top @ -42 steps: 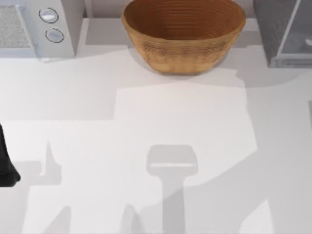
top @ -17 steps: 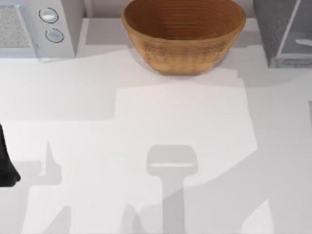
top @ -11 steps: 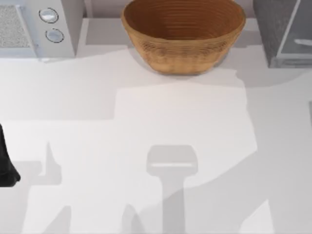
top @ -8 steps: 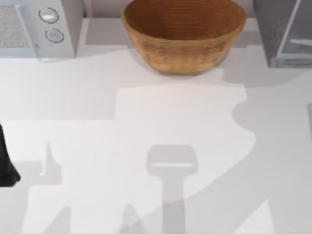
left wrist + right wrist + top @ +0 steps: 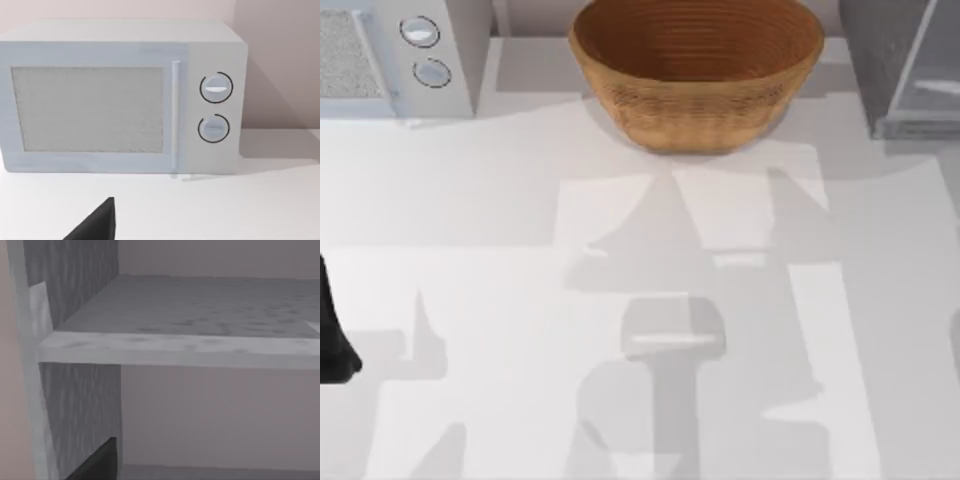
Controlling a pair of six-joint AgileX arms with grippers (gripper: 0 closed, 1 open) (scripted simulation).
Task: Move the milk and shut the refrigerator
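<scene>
Our left arm (image 5: pixel 334 335) sits parked at the left edge of the top view; we cannot tell how either gripper stands. The fridge (image 5: pixel 900 65) is at the upper right of the top view, and in the right wrist view we see its shelf (image 5: pixel 180 347) close up. The basket (image 5: pixel 696 70) sits top centre, the microwave (image 5: pixel 395 55) upper left.

A large woven brown basket (image 5: pixel 696 70) is set at the far middle of the white table (image 5: pixel 500 200). A light-grey microwave (image 5: pixel 395 55) with two round knobs (image 5: pixel 215 107) and a mesh window (image 5: pixel 87 109) is placed at the far left corner.
</scene>
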